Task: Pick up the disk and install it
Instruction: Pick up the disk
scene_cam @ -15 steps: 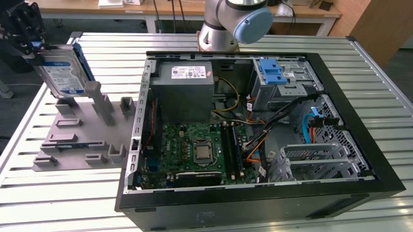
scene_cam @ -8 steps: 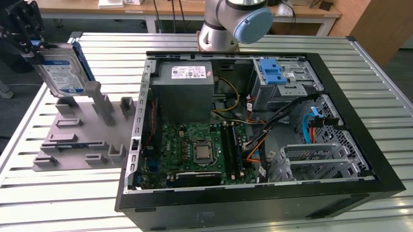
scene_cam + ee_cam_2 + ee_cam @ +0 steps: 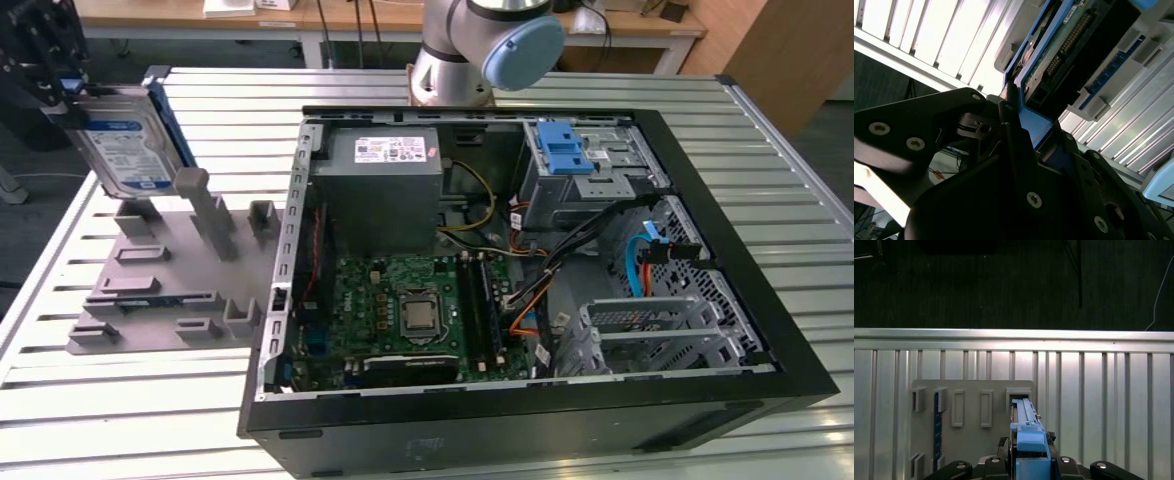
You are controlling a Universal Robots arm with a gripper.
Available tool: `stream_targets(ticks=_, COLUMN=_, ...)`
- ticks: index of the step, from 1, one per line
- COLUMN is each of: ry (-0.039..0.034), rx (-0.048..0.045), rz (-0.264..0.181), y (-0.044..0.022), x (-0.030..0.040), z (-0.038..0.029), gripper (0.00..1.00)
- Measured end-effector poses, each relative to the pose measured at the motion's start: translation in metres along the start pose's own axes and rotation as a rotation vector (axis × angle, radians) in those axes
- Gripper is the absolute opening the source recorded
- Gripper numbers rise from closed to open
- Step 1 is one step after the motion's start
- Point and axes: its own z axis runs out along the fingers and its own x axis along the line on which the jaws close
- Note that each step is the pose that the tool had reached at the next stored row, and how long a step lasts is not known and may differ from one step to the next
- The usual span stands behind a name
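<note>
Grips the disk [image 3: 127, 145] at its upper end with the tool [image 3: 60, 88], clamped shut on the blue carrier frame and pinching that frame from either side in both wrist views. Holds the disk upright and slightly tilted at the exterior view's far left, printed label plain to see there. Hangs it over the back corner of the grey holder block [image 3: 167, 275], lower edge down among the tall posts; cannot tell whether touching the block or just clear of it. Looks straight down the disk [image 3: 1026, 425] edge-on in the first wrist view, with a slot of the block right beyond it. Shows the disk [image 3: 1064, 45] from below in the second wrist view, green circuit board and connector row exposed. On the slatted metal bench [image 3: 80, 410], side by side: the holder block and, on the exterior view's right, an open computer case [image 3: 534, 435] with motherboard [image 3: 400, 300] bared and a blue latch piece [image 3: 563, 150] atop the metal drive cage [image 3: 594, 185], well apart from the disk.
</note>
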Motion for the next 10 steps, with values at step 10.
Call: stream_targets(ticks=10, ry=0.0000, rx=0.0000, rz=0.000, y=0.0001, x=-0.0003, z=-0.0063, gripper=0.36)
